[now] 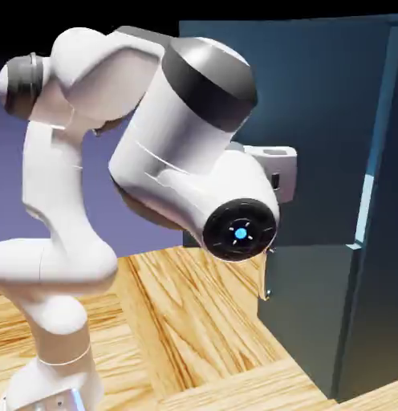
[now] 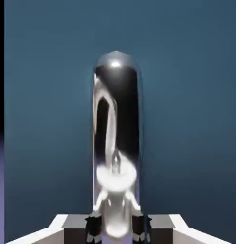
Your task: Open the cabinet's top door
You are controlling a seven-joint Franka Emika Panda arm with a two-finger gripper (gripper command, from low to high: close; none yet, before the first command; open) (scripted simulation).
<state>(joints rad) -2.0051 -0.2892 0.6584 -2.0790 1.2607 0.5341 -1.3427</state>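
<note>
Claw clenched on top door's silver handle

In the hand view, the claw (image 2: pixel 117 228) is closing its two tips on the lower part of the silver handle (image 2: pixel 116 143), one tip on the L side, one on the R, w/ the bar filling the gap btwn them. The bar is running up the middle of the pic, rounded at its top end & mirroring bright shapes. Behind it, the teal-blue top door (image 2: pixel 186 105) is filling most of the bkgd.

In the ext. view, the dark cabinet (image 1: pixel 371 321) is standing on the R, w/ the top door above the shorter lower door (image 1: pixel 306 297). The white arm (image 1: pixel 170 128) is bending over from the L, its hand (image 1: pixel 278 172) showing near the top door's front; the wrist is partly hiding that area.
</note>
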